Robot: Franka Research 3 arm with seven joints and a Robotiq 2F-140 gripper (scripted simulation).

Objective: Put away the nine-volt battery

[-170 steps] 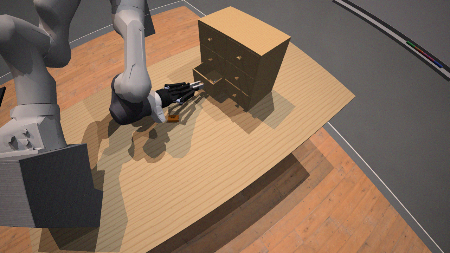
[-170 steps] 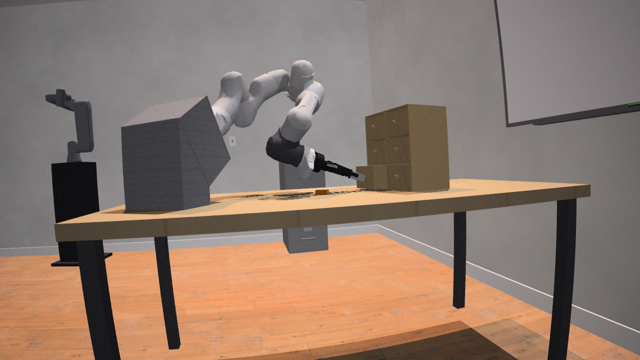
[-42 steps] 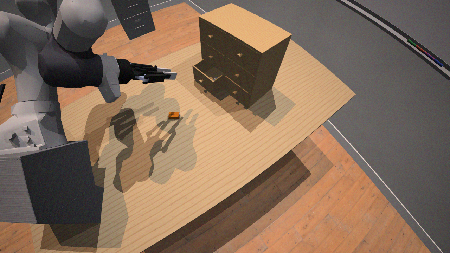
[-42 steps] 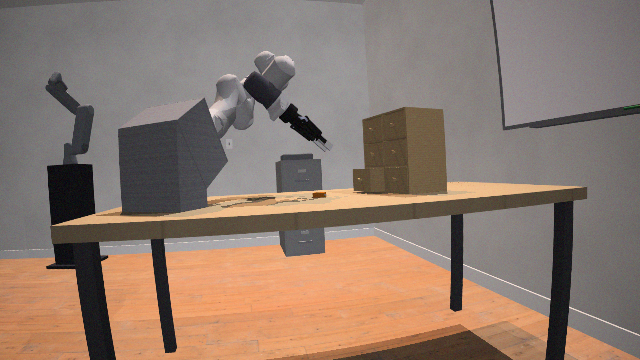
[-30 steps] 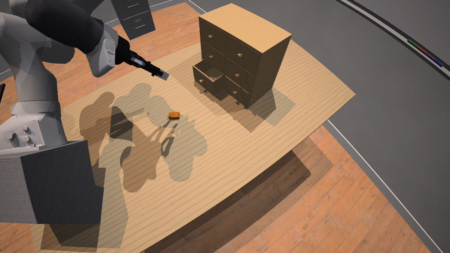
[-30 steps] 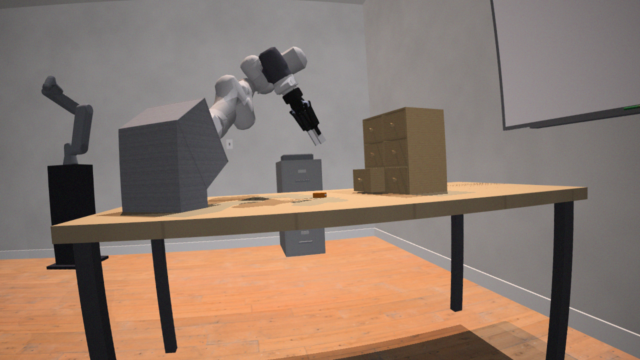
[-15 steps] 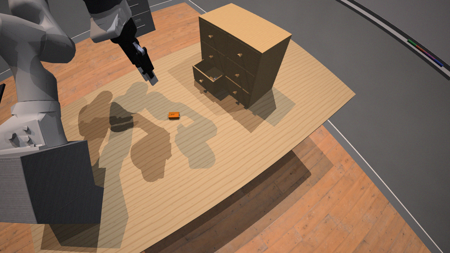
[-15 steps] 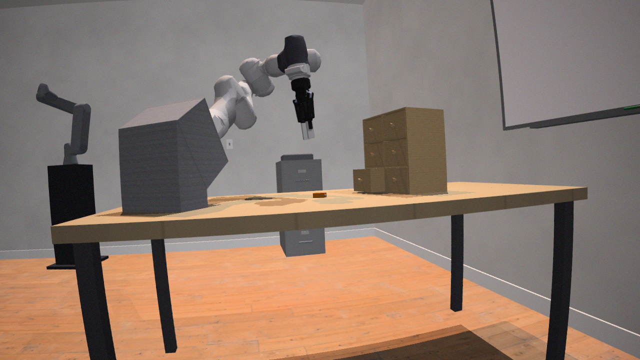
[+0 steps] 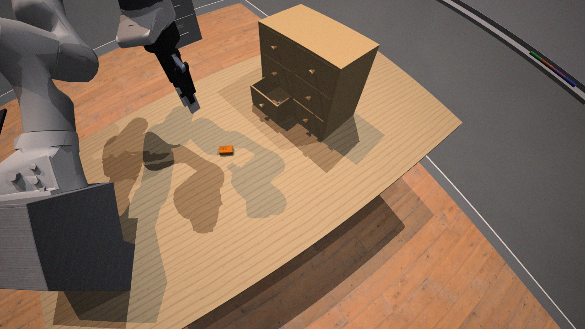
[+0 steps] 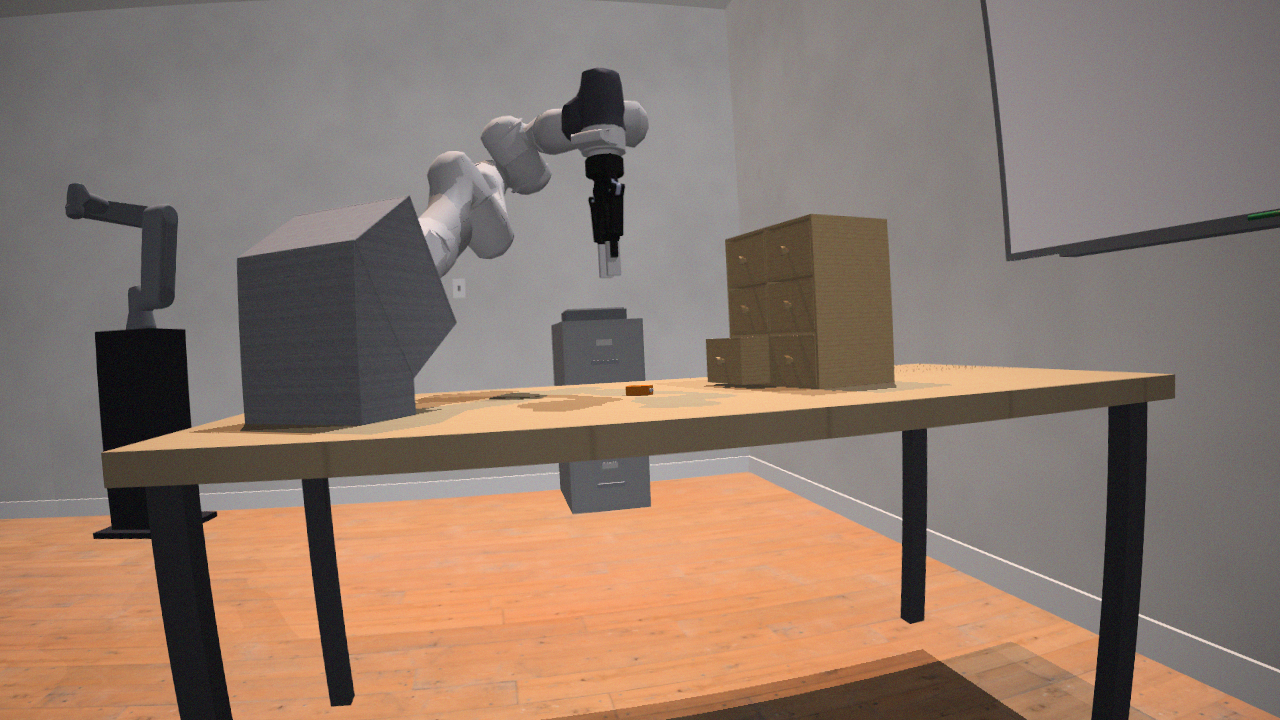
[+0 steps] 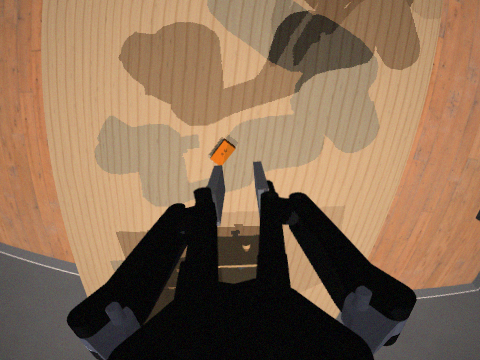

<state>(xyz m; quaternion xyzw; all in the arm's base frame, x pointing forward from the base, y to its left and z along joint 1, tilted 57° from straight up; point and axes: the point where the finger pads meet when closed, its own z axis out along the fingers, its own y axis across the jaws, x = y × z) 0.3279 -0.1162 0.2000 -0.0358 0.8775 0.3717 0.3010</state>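
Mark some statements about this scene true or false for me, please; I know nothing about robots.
1. The small orange block-shaped battery lies on the pale wooden table. True.
2. The black two-fingered gripper is holding the battery. False: nothing is between its fingers, which stand apart above the table.
3. A bottom drawer of the brown wooden chest is pulled out. True.
4. All the other drawers of the chest stand wide open. False: the other five look pushed in.
5. The battery touches the chest. False: bare table separates them.
6. The chest stands upright. True.

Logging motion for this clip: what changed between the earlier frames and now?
The claw swung up and away from the pulled-out drawer, now pointing down, holding nothing. The orange battery, drawer and chest stayed put.
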